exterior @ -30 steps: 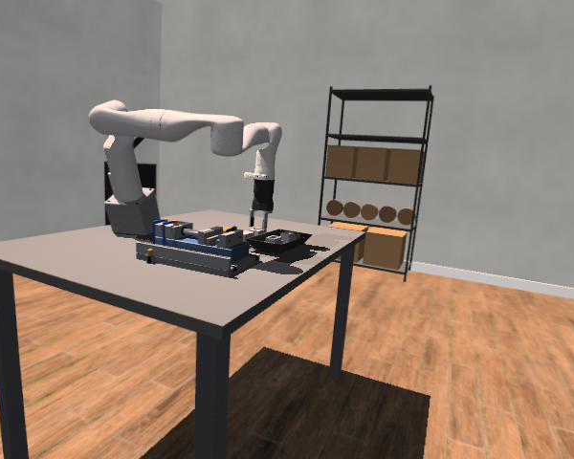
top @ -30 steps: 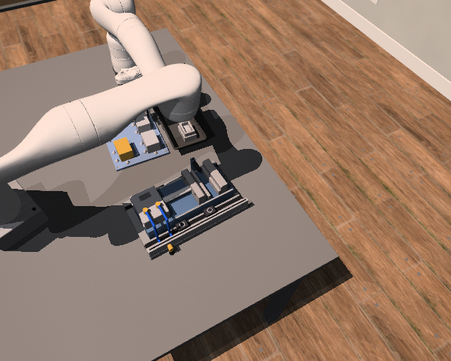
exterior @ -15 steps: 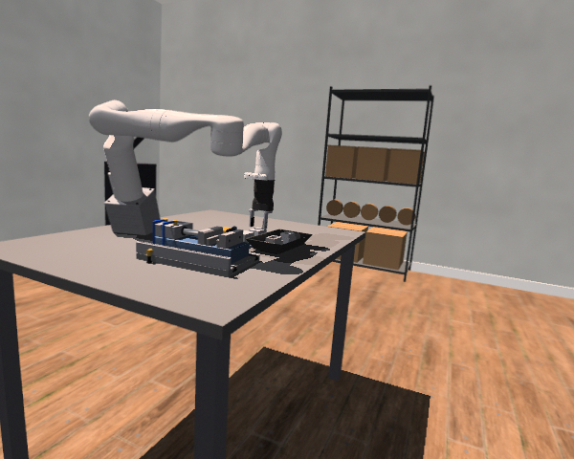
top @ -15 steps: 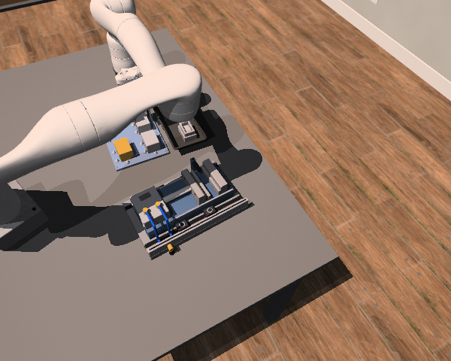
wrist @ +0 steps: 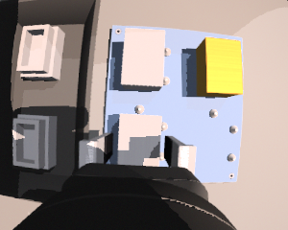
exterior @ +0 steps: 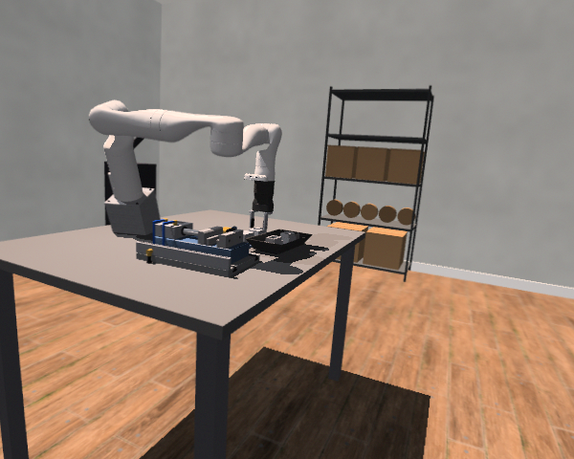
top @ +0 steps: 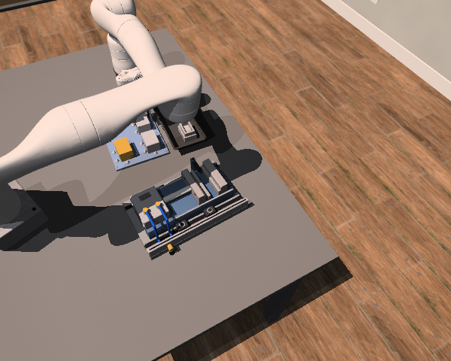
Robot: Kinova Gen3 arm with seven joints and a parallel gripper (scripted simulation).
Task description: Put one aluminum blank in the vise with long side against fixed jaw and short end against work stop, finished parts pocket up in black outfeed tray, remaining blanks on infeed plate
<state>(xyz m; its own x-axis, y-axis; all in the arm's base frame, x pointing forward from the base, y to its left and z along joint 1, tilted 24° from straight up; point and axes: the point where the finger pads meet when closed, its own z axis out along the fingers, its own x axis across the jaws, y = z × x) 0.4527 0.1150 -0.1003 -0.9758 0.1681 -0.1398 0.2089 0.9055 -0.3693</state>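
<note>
In the wrist view the light-blue infeed plate (wrist: 177,103) holds a yellow brass blank (wrist: 223,65) and two gray blanks. My gripper (wrist: 138,145) is open, with its fingers on either side of the nearer gray blank (wrist: 140,140), which lies on the plate. The other gray blank (wrist: 143,57) lies beside the brass one. The black outfeed tray (wrist: 44,90) holds two pocketed finished parts (wrist: 40,52) (wrist: 35,140), pocket up. The vise (top: 189,201) has no block between its jaws. The arm hides the gripper in the top view; it shows in the exterior view (exterior: 257,228).
The plate (top: 138,145) and the tray (top: 186,131) stand side by side behind the vise. Short pins stick up from the plate around the blanks. The arm's base (top: 8,217) stands at the table's left. A shelf rack (exterior: 376,178) stands off the table.
</note>
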